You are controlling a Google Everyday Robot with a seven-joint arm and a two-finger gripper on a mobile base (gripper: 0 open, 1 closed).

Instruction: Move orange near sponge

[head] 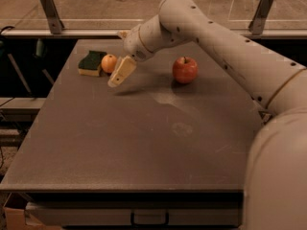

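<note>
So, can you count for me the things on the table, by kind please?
orange: 1
apple: 1
sponge: 1
Total: 3
The claw hangs just beside the orange, on the apple's side, over the table.

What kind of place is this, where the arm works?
Probably a lab or office test area, not a home: a plain grey table with metal posts behind it, holding an orange, a sponge and an apple. The tool hangs close beside the orange.
</note>
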